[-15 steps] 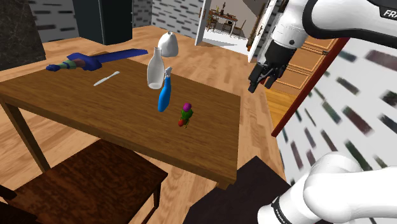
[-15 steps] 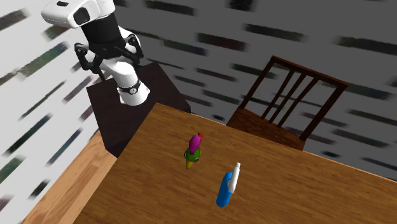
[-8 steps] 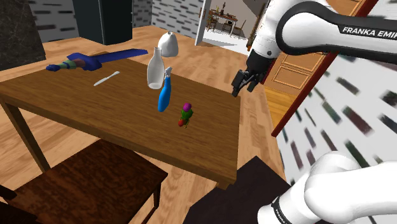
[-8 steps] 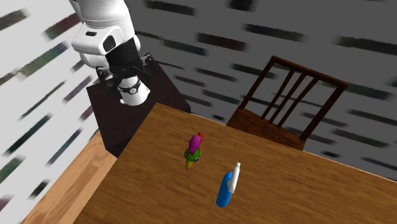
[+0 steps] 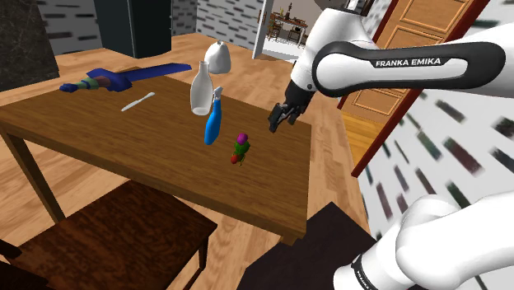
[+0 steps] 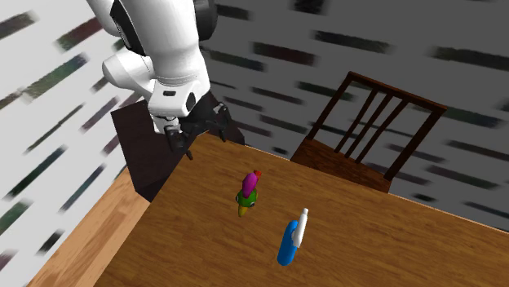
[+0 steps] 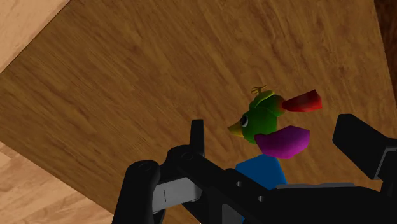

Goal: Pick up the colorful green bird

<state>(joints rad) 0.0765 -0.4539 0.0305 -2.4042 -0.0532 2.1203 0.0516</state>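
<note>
— Where is the bird?

— The green bird [image 5: 240, 149] stands upright on the desk [image 5: 99, 123], in the part toward the edge next to the robot's stand, but not at the edge itself. It has magenta and red parts that stick out. The blue spray bottle [image 5: 214, 123] is near it, on the side away from the stand, and the two do not touch.

— And our pincer?

— The pincer [image 5: 274, 123] hangs in the air near that same edge of the desk, higher than the bird and apart from it. Its two fingers are spread wide and carry nothing. In the wrist view the bird appears between them, so we judge that the aim is roughly good.

— How do we make the approach well?

— We think we should first bring the pincer over the bird and only then go straight down, with the fingers wide. The bird looks small and light. If one finger arrives first, it may tip over or slide toward the bottle.

— Where do we close?

— Around the body, below the head, where it seems thickest. The magenta and red parts would probably slip. We close only when both fingers are beside the body, and then we lift slowly.
</note>
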